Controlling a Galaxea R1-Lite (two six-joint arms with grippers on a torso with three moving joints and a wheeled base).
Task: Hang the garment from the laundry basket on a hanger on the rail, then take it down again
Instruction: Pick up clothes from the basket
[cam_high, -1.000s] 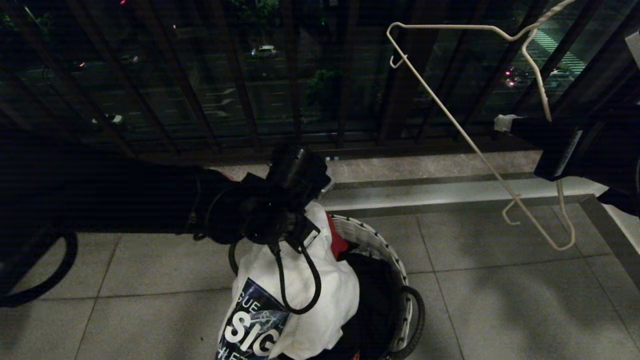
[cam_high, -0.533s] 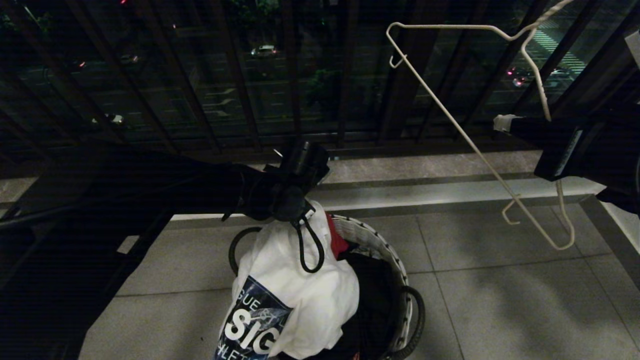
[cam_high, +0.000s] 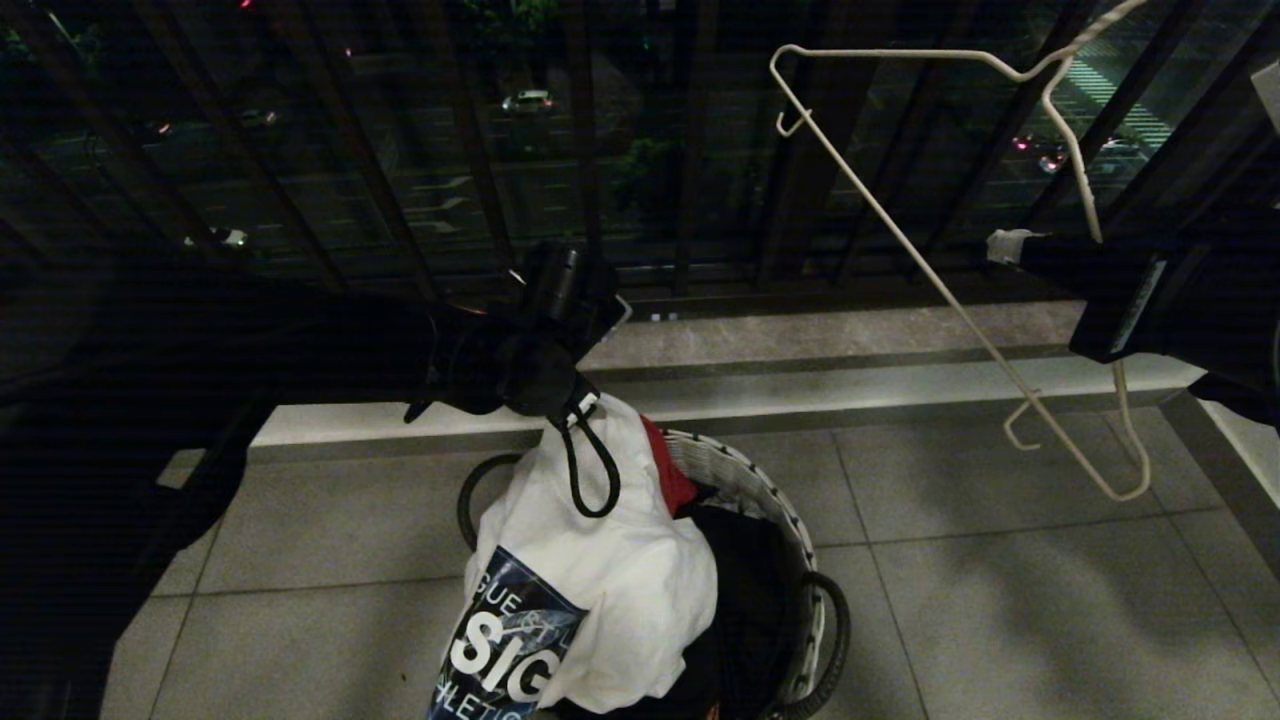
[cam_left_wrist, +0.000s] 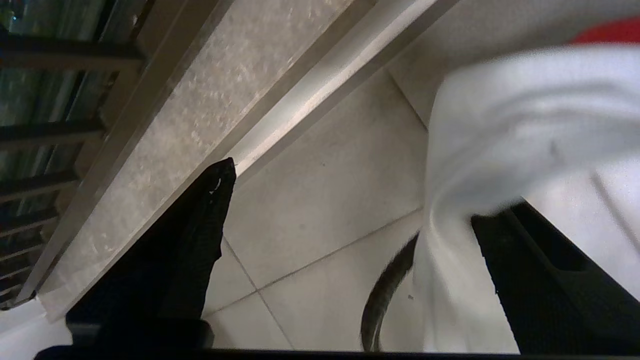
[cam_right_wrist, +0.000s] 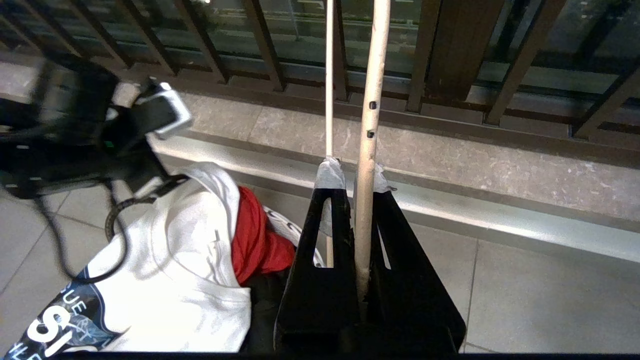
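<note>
My left gripper (cam_left_wrist: 345, 200) hangs open over the T-shirt (cam_high: 610, 590), heaped in the basket (cam_high: 790, 520) at six o'clock. My right gripper (cam_right_wrist: 357, 175) is clamped on the hanger (cam_high: 940, 280) at two o'clock. I judge everything's left.

Dim night light, blurred wrist views

The left arm reaches in from the left, forearm near level, wrist bent downward. The left gripper (cam_left_wrist: 350, 195) stands with jaws spread wide — a fold of the T-shirt between them. The right gripper (cam_right_wrist: 356, 175) enters from the right — jaws clamped together, arm held level.
</note>
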